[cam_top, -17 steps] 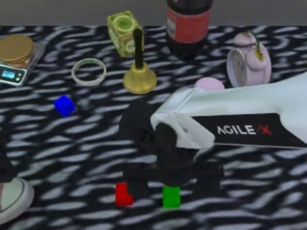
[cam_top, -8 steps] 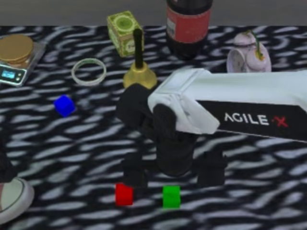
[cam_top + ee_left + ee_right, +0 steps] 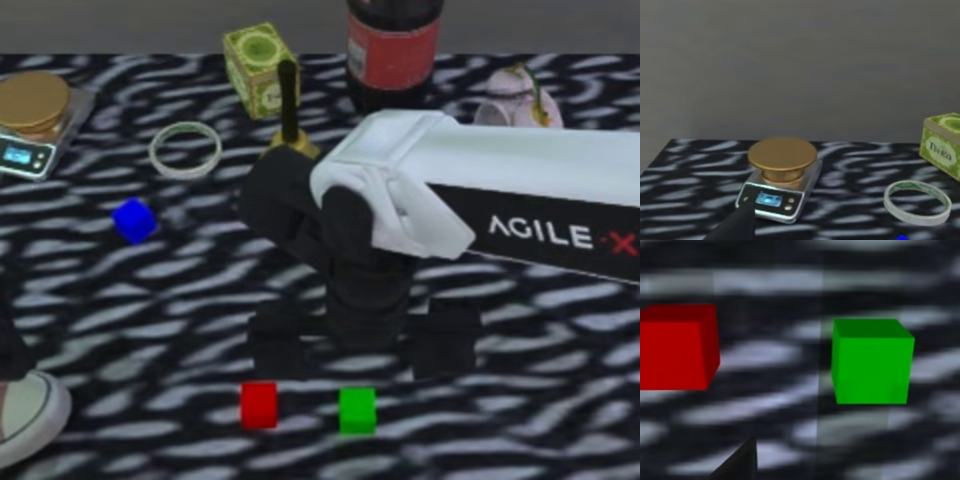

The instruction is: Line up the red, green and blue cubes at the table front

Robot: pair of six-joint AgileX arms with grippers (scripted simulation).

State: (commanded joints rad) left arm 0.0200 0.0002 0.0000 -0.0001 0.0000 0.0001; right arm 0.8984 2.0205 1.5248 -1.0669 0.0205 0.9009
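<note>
Blue cube [image 3: 133, 221], alone at the top view's middle left while red cube [image 3: 258, 405] and green cube [image 3: 357, 410] sit low centre, looks light, rigid and slick, so I'd pinch two opposite flat faces; my right gripper [image 3: 362, 350] hangs above them, spread wide and empty.

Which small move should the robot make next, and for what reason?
Probably the left end effector should reach for the blue cube. The red cube and green cube already sit side by side near the front; the blue one is alone on the left, and the right end effector holds nothing.
</note>
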